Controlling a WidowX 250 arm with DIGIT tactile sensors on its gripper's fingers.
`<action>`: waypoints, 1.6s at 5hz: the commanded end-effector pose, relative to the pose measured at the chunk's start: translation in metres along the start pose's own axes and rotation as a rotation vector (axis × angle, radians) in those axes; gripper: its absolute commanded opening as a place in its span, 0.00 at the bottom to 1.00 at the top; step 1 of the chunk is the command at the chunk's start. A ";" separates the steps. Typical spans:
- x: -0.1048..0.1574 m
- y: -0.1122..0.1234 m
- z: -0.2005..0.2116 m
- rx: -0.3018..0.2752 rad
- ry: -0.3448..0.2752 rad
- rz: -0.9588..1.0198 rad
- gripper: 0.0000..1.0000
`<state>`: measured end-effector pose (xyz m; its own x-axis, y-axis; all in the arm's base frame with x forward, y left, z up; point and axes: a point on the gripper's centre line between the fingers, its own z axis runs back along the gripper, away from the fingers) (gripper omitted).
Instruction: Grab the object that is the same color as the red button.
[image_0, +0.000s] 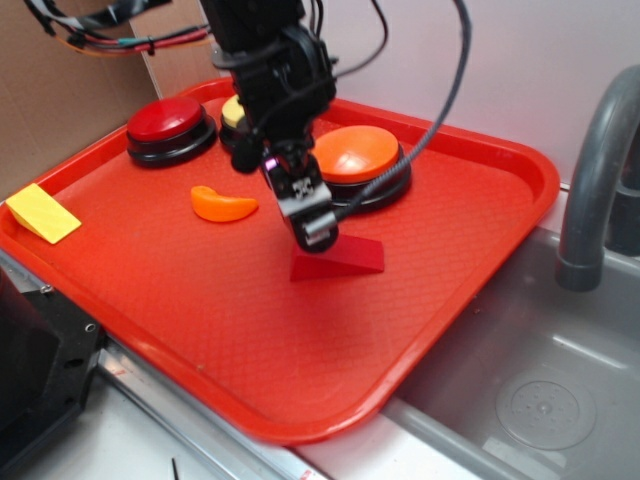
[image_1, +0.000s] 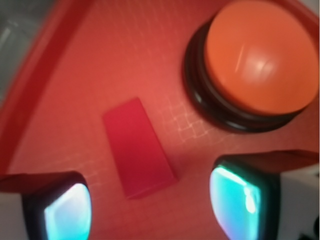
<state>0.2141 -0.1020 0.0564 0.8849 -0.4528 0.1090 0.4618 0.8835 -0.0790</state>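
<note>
A small dark red wedge block (image_0: 340, 259) lies on the red tray (image_0: 200, 330) near its middle. In the wrist view the wedge (image_1: 138, 147) lies just ahead of the gap between my fingers. My gripper (image_0: 312, 232) hangs just above the wedge's left end, open and empty; in the wrist view my gripper (image_1: 150, 210) has its fingertips (image_1: 67, 212) wide apart. The red button (image_0: 166, 125) sits at the tray's back left corner, away from the gripper.
An orange-domed button (image_0: 356, 158) stands just behind the gripper and shows in the wrist view (image_1: 257, 60). A yellow-domed button (image_0: 234, 112) is partly hidden behind the arm. An orange crescent (image_0: 223, 204) lies left of the gripper. A yellow wedge (image_0: 43, 213) rests on the left rim. A sink (image_0: 540, 390) and faucet (image_0: 600, 170) are at right.
</note>
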 end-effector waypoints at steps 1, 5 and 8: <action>0.004 0.007 -0.020 0.057 0.001 -0.068 1.00; 0.001 -0.012 0.011 0.079 -0.030 -0.078 0.00; -0.040 0.001 0.158 0.168 -0.080 0.301 0.00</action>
<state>0.1620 -0.0612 0.1965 0.9774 -0.1583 0.1399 0.1517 0.9868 0.0568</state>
